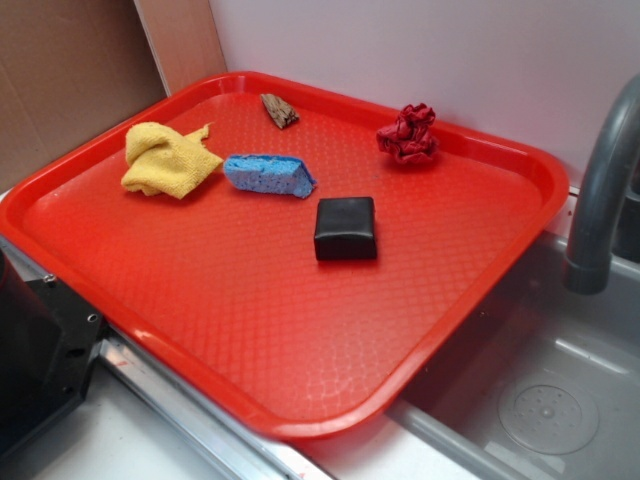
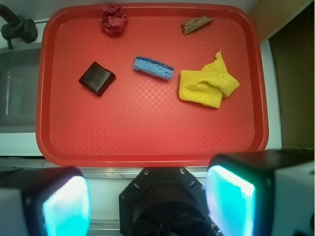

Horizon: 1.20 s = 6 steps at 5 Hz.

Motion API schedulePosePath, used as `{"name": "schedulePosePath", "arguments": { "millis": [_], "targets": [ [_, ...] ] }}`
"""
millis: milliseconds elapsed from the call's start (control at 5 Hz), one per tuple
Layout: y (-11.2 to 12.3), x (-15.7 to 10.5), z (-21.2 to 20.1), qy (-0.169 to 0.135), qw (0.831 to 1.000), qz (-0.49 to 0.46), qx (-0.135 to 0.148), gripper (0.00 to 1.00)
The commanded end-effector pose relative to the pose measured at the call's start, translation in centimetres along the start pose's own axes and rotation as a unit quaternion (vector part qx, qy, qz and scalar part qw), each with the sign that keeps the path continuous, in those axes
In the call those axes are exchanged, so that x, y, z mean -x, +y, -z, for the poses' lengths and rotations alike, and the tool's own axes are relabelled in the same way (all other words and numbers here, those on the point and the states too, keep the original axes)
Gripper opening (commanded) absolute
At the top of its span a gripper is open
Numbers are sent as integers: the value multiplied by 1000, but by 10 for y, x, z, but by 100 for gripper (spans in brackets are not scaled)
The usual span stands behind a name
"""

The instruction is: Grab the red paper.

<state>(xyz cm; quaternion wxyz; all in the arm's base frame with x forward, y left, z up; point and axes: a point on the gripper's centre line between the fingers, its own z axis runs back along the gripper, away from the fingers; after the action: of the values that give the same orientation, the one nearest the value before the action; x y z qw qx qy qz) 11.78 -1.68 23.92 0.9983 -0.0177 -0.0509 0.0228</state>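
The red paper (image 1: 408, 133) is a small dark-red crumpled ball near the far right rim of the tray (image 1: 250, 330). In the wrist view the red paper (image 2: 113, 19) lies at the tray's (image 2: 147, 142) top edge, left of centre. My gripper (image 2: 147, 201) hangs high above the tray's near edge, over the robot base. Its jaws stand wide apart with nothing between them, and the two pads (image 2: 66, 206) glow cyan. The gripper itself does not show in the exterior view. The paper is far from the fingers.
On the tray also lie a black block (image 1: 346, 228) (image 2: 97, 77), a blue sponge (image 1: 268, 175) (image 2: 153, 67), a yellow cloth (image 1: 166, 160) (image 2: 206, 83) and a brown wood piece (image 1: 280, 110) (image 2: 196, 24). A sink (image 1: 540, 390) with a grey faucet (image 1: 600, 190) lies to the right.
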Motion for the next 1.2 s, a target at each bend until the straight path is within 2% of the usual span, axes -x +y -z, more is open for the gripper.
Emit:
{"name": "schedulePosePath", "arguments": {
  "millis": [0,200,400,600,800,1000],
  "targets": [
    [0,0,0,0,1000,0,0,100],
    [1,-37,52,-31,999,1,-23,100],
    [-15,-80,93,-23,998,37,-36,100],
    [-37,-118,133,-48,997,55,-19,100],
    [-46,-147,170,-45,997,66,-5,100],
    [-48,-178,190,-48,997,59,-11,100]
  ]
}}
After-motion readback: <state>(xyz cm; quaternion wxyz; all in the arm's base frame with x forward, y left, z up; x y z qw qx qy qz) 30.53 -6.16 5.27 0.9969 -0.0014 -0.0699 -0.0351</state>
